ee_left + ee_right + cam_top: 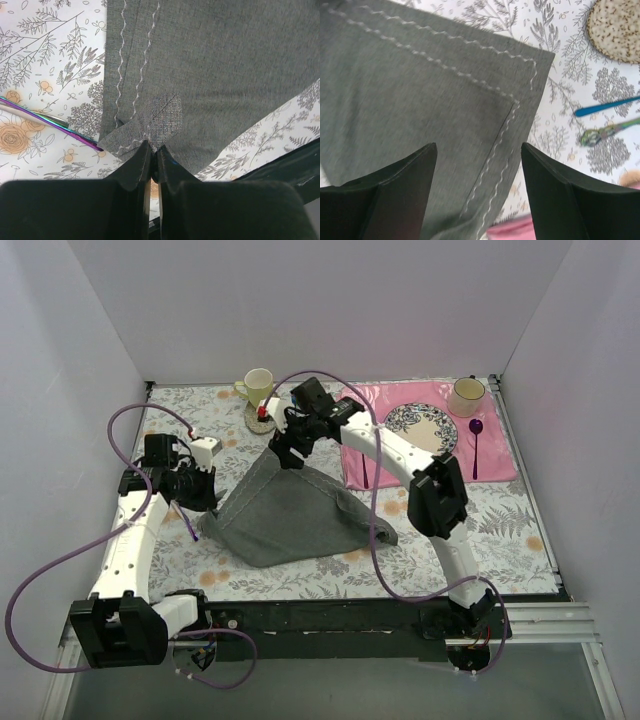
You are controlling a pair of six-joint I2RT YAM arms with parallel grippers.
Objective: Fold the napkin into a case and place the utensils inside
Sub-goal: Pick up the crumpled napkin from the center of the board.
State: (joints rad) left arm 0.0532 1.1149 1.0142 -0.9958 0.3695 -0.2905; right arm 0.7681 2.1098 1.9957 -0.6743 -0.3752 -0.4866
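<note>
Our left end effector (151, 152) pinches a corner of the napkin (225, 75) (stitched edge showing), while our right end effector (478, 147) hangs spread above its far corner.
</note>
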